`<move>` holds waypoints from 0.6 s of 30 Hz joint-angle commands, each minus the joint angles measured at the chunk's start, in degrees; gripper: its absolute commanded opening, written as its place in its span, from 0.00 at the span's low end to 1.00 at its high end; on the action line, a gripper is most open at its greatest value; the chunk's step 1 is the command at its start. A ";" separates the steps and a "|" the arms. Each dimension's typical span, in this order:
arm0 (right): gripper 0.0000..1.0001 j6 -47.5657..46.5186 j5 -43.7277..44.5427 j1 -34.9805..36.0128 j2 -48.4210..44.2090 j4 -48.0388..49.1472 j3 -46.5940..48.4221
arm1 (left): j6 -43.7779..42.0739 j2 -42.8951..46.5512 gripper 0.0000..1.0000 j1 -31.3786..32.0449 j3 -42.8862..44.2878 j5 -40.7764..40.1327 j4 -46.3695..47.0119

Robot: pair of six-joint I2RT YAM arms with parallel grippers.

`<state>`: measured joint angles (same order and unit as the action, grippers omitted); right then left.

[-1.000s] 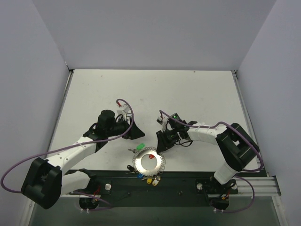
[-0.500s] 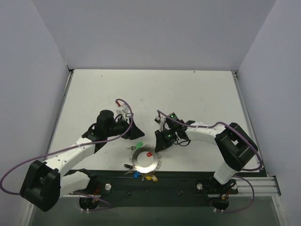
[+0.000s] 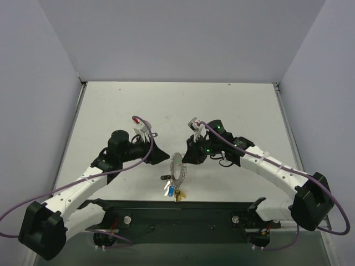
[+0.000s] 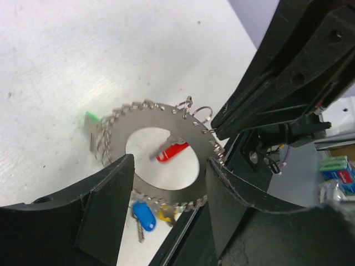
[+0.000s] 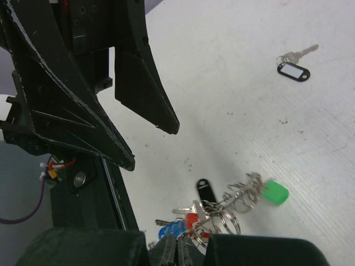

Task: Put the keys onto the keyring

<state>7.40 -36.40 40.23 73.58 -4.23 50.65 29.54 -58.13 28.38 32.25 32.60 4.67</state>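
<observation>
Right claw point(image 3: 187, 157): I am clamping it shut on the rim of the keyring point(image 3: 177, 166), which is standing tilted on edge near the front of the table point(image 3: 166, 105), between my two claws. Left claw point(image 3: 164, 157): hanging just beside the ring, fingers apart, gripping nothing. Several keys point(image 3: 173, 192) are dangling from the ring's low side. A loose key point(image 5: 299, 54) with a black tag point(image 5: 293, 71) is lying well apart. Judgement: the ring is handling as thin, stiff, light and slippery, and the fringe is likely swinging. I am advising a hold on bare rim, and the key by its head
</observation>
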 commanded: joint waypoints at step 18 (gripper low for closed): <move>0.00 -4.85 -17.03 0.11 -8.63 -1.13 6.12 | -3.87 3.37 0.60 10.03 3.17 11.70 14.58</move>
<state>3.49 -47.07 40.23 67.88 -7.57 52.73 28.75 -53.98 37.06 31.81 43.29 18.11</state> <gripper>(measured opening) 0.042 0.616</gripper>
